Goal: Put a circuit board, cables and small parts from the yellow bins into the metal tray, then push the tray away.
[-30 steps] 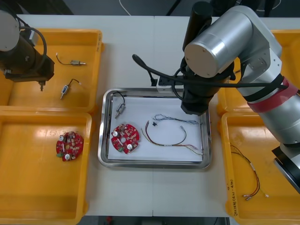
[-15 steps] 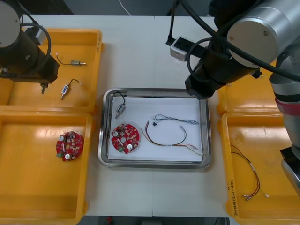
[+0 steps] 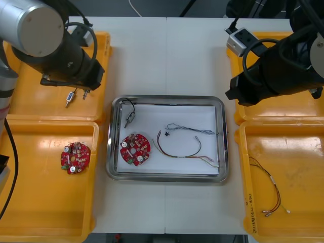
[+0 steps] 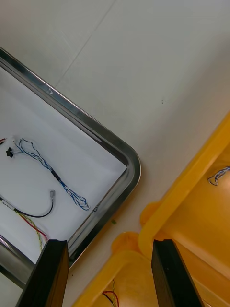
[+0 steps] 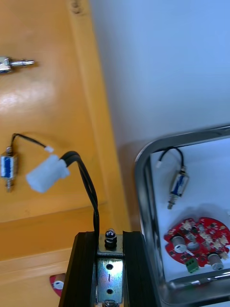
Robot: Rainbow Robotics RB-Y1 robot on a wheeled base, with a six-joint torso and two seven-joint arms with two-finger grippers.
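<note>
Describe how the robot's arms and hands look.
The left arm has a rounded silver shell and a black wrist looped with black cable. The right arm is black, carrying a small grey box. The left hand and right hand each have two flat black fingers.

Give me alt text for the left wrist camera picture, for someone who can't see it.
The left gripper is shut on a small metal part whose black cable ends in a white connector, held above the yellow bin. Beside it, the metal tray holds a red circuit board and a second small metal part.
</note>
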